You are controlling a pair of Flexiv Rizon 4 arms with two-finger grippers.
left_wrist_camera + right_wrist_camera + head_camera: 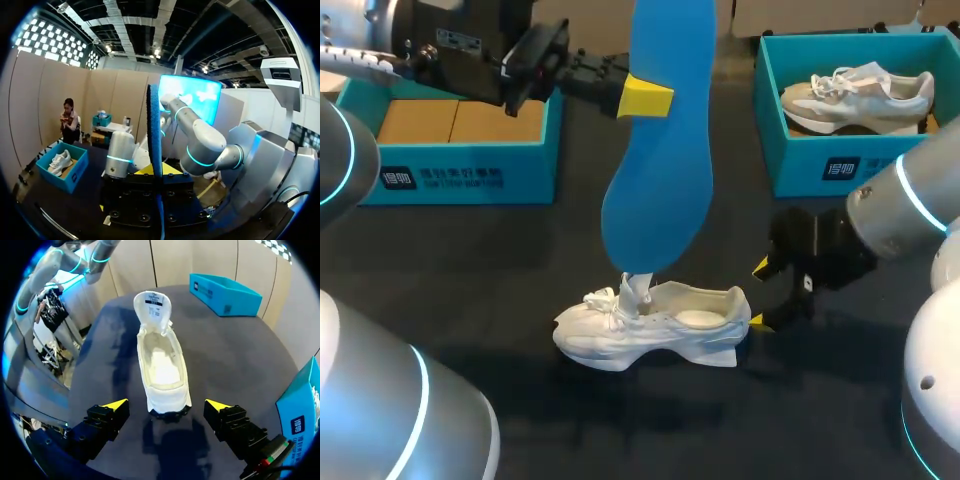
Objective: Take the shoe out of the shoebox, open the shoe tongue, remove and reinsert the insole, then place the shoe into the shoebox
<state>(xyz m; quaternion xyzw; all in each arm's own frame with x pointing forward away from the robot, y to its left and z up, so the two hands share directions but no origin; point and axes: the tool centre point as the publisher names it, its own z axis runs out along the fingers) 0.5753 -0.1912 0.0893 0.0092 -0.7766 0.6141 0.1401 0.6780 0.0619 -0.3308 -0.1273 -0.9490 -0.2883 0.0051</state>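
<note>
1. The blue insole (660, 150) hangs upright over the white shoe (655, 325), its lower end well above the raised tongue (152, 305). The left gripper (645, 97) is clamped on it partway up, one yellow tip on each face (the left wrist view shows it edge-on between them).
2. I judge the insole to be light, thin and bendy. It will likely flex and sway below the grip, so its lower end needs guiding into the opening rather than pushing.
3. The shoe stands on its sole on the dark worktop (520, 270), between the two boxes, with its inside bare and the insole out. The upper looks soft and the sole stiffer. Being light, it could slide when pressed, and the heel seems the firmest place to take hold.
4. The right gripper (760, 295) is spread wide just behind the heel, with a finger out to either side, and it grips nothing.
5. The left shoebox (470, 175) shows only a brown cardboard lining (450, 120).
6. The right shoebox (800, 165) holds a second shoe (860, 95) standing on its sole.
</note>
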